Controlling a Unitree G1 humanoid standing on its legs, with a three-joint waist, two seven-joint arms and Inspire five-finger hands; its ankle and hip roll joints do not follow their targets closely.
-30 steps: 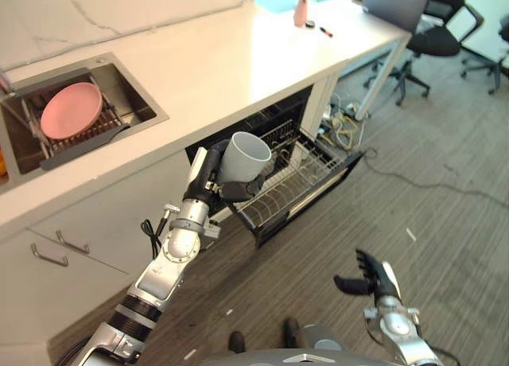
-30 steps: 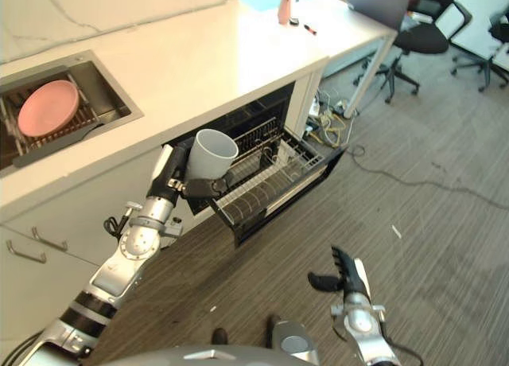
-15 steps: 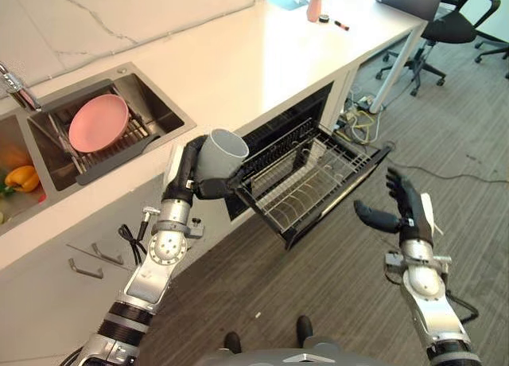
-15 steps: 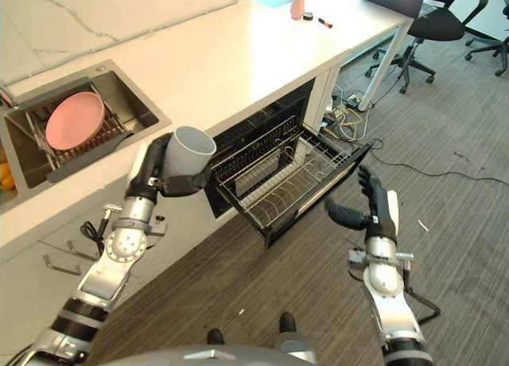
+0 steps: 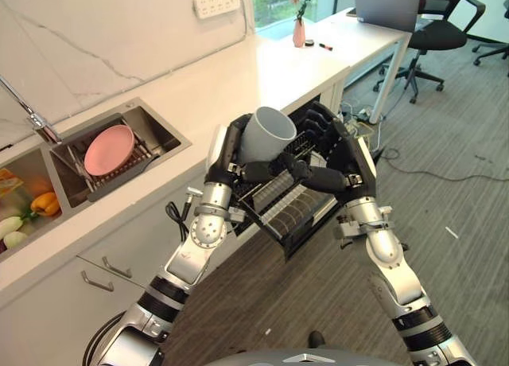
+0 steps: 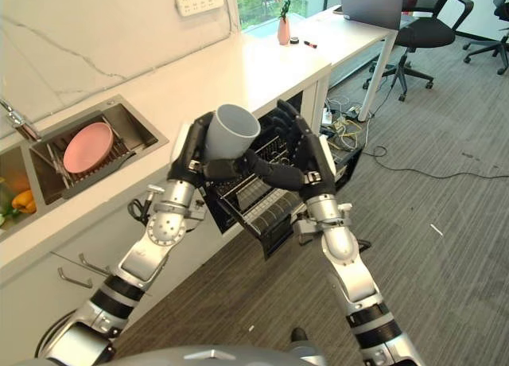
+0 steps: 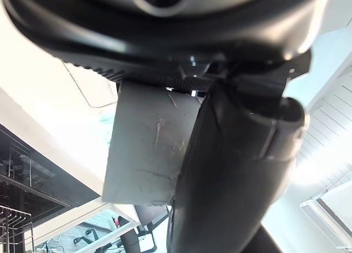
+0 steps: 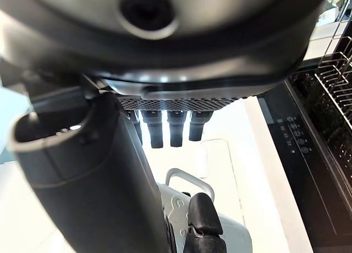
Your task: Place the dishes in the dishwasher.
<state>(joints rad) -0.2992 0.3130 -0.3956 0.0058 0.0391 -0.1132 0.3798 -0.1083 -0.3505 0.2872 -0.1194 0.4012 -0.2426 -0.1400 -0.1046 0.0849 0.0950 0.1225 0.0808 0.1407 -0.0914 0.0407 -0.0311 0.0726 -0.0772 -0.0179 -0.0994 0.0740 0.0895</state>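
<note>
Cup [image 5: 266, 134] clasped in left hand [image 5: 231, 155] fingers above rack [image 5: 290, 211]; right hand [image 5: 338, 163] fingers spread alongside. Risk: fumbled handover, cup drops.

A marble wall [image 5: 95, 40] with a socket strip [image 5: 215, 2] backs the white counter [image 5: 238, 72]. Grey wood-grain floor [image 5: 461, 183] runs to a desk [image 5: 374, 32] with a black office chair [image 5: 445, 24].

Pulled-out rack [image 5: 280, 211] under both hands.

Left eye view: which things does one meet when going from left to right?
Vegetables → pink plate → left hand → grey cup → right hand → laptop → office chair.
</note>
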